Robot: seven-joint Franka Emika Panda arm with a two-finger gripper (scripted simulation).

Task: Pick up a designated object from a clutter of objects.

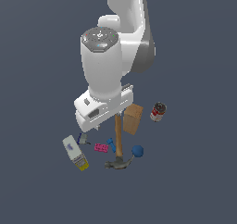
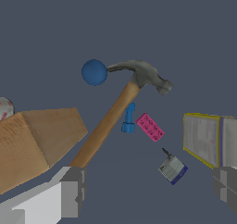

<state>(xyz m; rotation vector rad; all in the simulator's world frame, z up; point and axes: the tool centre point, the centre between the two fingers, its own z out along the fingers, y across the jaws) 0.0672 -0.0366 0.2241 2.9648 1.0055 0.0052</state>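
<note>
While the arm [image 1: 104,75] hangs upright over the clutter, its fingers [image 2: 74,190] stand spread apart above the pink brick [image 2: 149,127].

The white arm descends from the top of the exterior view, its upper link curving down into a thick, near-vertical forearm segment capped by a grey octagonal joint face. Below it sits the boxy white wrist and hand housing, tilted slightly so that its lower edge slopes down toward the exterior view's left. The end effector [image 2: 148,188] points downward and hangs above the counter — holding nothing. In the wrist view its two grey fingertips [image 2: 73,190] stand wide apart at opposite sides of the frame — clearly spread, with nothing between them.
</note>
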